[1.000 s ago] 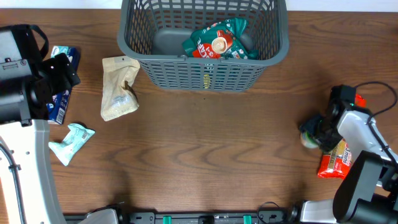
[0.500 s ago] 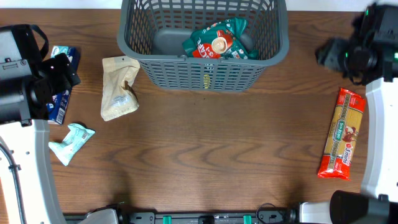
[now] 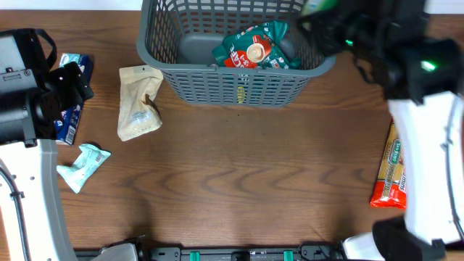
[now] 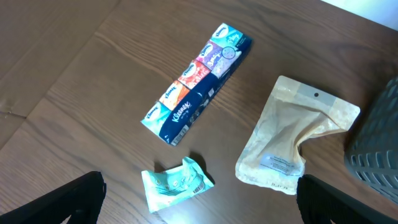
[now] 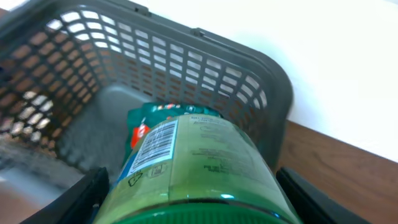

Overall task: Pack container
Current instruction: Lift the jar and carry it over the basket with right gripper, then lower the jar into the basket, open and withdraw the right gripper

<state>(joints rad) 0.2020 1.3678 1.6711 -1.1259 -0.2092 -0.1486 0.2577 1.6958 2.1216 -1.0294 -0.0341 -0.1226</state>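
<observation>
Container (image 3: 239, 83) sits at the far table edge. One green packet (image 3: 250, 47) lies inside, toward the container's right end.

Right gripper (image 5: 199, 202) is clamped on a green jar (image 5: 193, 158), barcode label up, poised above the container's right corner and close over the rim.

Left gripper (image 4: 199, 208) is spread wide and empty, left of the container, above a tissue pack (image 4: 198, 81) and a beige pouch (image 4: 292, 140).

Risk: released this near the rim, the round jar may clip it and roll away outside. It could also drop hard onto the packet.

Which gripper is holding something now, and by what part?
The right gripper grips a green labelled jar by its sides near one end, over the container. The left gripper is open, holding nothing.
</observation>
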